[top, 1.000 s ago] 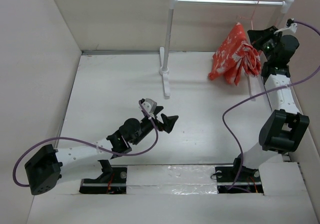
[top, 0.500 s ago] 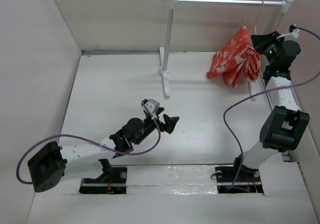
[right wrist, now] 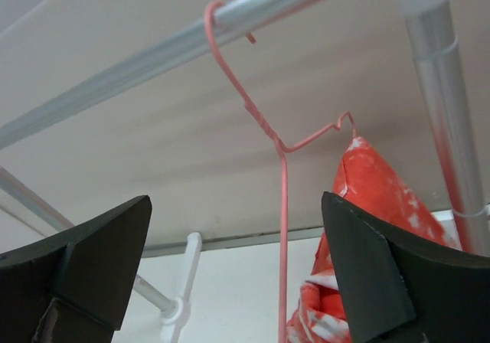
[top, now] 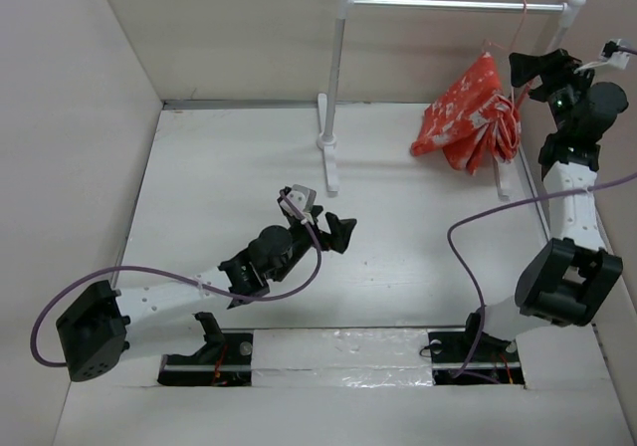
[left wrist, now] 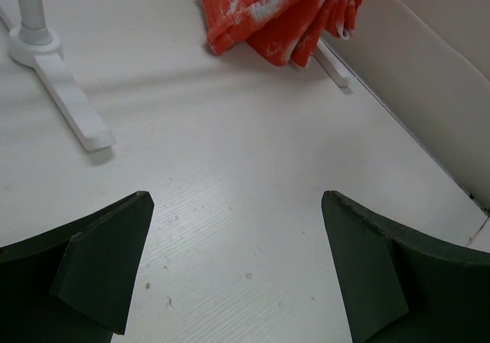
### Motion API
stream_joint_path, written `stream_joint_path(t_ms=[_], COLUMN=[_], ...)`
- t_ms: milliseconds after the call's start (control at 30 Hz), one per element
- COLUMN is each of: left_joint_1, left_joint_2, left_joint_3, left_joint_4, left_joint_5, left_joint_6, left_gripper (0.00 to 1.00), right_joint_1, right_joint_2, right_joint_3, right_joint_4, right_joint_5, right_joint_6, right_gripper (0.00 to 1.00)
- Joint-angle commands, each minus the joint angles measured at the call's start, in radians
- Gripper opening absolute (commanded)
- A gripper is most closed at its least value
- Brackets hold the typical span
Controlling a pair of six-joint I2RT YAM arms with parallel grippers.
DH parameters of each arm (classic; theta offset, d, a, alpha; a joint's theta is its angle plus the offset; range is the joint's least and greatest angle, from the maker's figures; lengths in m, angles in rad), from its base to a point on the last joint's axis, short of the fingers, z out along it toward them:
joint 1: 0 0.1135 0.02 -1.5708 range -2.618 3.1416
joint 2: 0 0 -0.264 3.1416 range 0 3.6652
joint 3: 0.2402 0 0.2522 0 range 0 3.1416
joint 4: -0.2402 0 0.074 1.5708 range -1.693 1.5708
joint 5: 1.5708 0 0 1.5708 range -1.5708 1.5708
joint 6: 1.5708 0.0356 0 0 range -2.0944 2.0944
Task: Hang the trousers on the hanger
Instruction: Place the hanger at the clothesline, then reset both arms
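The right tool (right wrist: 233, 270) is seen spread and empty, raised beside the white rail (top: 448, 4). Directly ahead, the hanger (right wrist: 282, 205) is hooked on that rail, hanging vertically, with the trousers (top: 468, 117) draped on it. The left tool (top: 338, 235), also spread and empty, is held low over the worktop (top: 229, 167), well apart.

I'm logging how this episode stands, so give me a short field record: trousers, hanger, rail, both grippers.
trousers: draped on the hanger, bunched, near the rail's right end
hanger: hook over the rail
rail: white, on two posts, at the far side of the table
left gripper: jaws open, empty, low over the table
right gripper: jaws open, facing the hanger, gripping nothing
task state: trousers appear to be on the hanger
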Motion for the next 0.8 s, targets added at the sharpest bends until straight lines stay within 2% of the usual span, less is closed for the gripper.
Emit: stream_joint_path(t_ms=[0,133,233,367,467,600,767], left_joint_1=[-0.004,-0.004,-0.004,-0.004,-0.004,-0.004,-0.004], left_joint_2=[-0.033,-0.056,-0.107,-0.213,-0.321,-0.453,-0.48], left_joint_3=[0.086,0.142,0.189,0.192,0.139,0.074,0.059], left_joint_4=[-0.067,-0.156,-0.251,-0.317,-0.314,-0.32,-0.383], left_joint_5=[-0.098,-0.147,-0.158,-0.175,-0.176,-0.233,-0.265], left_joint_6=[-0.068,-0.139,-0.185,-0.207,-0.208,-0.208,-0.23], left_gripper=[0.93,0.94,0.94,0.94,0.99,0.99,0.99], right_joint_1=[-0.007,-0.007,-0.007,0.065,0.138,0.252,0.332], right_joint_2=[-0.152,-0.308,-0.446,-0.621,-0.745,-0.83,-0.917], right_joint_3=[-0.008,-0.143,-0.288,-0.449,-0.554,-0.66,-0.721], right_joint_4=[-0.038,-0.003,0.098,0.1,0.003,-0.121,-0.311], right_joint_5=[0.02,-0.035,-0.142,-0.26,-0.305,-0.324,-0.267], right_joint_6=[-0.133,-0.154,-0.143,-0.175,-0.248,-0.386,-0.503], right_gripper=[1.0,1.0,1.0,1.0,1.0,1.0,1.0])
